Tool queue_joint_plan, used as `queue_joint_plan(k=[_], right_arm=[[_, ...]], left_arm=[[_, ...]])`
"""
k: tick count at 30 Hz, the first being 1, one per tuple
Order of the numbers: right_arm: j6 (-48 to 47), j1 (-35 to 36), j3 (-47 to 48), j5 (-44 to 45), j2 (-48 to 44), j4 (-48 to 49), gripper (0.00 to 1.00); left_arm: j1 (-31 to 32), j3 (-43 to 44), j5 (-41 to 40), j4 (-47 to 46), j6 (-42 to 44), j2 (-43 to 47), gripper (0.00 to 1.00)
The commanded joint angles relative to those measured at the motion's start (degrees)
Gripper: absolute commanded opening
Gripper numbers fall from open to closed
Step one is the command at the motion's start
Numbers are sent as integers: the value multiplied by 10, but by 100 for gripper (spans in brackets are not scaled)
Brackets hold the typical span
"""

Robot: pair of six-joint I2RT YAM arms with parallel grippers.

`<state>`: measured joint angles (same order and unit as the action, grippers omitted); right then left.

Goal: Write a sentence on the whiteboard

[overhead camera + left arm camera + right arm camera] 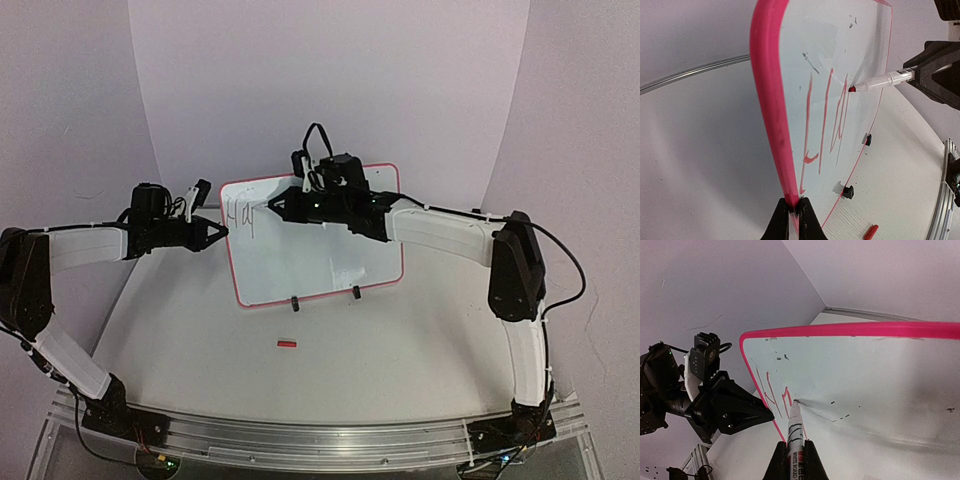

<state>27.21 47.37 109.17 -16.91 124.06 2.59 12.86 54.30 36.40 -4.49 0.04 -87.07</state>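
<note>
From above, the whiteboard [330, 265] stands on the desk [420, 340], my left fingers [224, 232] clenched on its left edge. Left wrist: the marker [882, 80] tip sits at the sentence [827, 115], seemingly "Ha". Right wrist: my right fingers [796, 455] grasp the marker.

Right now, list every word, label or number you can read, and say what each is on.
"Ha", then a further stroke I cannot make out: the start of the sentence, handwritten at the upper left of the whiteboard.
"WHITE BOARD": printed on the marker barrel; the red line above it is too blurred to read.
Nothing else is legible.
</note>
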Motion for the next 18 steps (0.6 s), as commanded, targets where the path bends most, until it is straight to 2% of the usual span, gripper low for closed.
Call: queue_joint_plan(k=[1, 18], right_arm=[[-7, -1, 21, 31, 3, 5, 0], [-25, -1, -55, 79, -55, 4, 0]], left_arm=[[3, 14, -16, 12, 30, 4, 0], [2, 15, -15, 11, 30, 3, 0]])
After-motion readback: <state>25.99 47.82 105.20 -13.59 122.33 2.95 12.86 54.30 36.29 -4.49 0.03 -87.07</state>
